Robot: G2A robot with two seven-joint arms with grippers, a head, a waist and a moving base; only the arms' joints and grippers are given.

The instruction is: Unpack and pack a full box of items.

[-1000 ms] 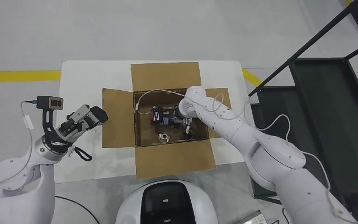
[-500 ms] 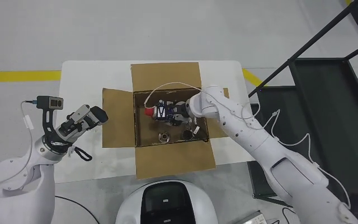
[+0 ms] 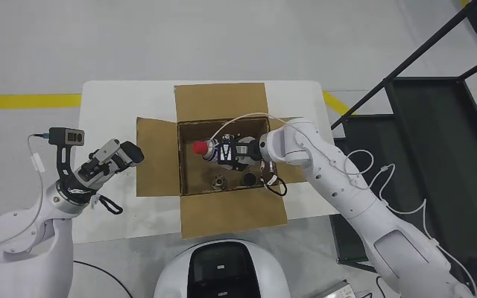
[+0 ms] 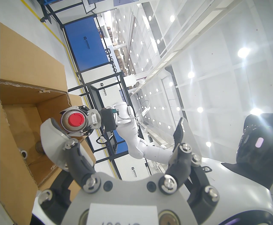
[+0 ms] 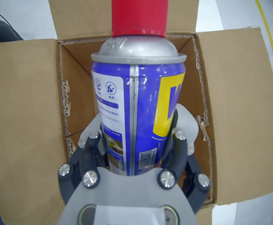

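The left gripper (image 3: 123,153) is hovering beside the left flap of the cardboard box (image 3: 156,160), with its fingers wide apart and carrying nothing. Farther in, the right gripper (image 5: 139,121) is clamping the lower part of a spray can (image 5: 136,89). The can is lying sideways over the opening of the box, its cap pointing toward the left arm. It is showing a blue body with a yellow patch, a white label panel, a silver domed shoulder and a red cap (image 5: 138,17). Below it, a small round metal piece (image 3: 218,182) and a dark round item (image 3: 250,179) are sitting on the box floor. The box, flaps folded out, is resting on a white table (image 3: 112,104).
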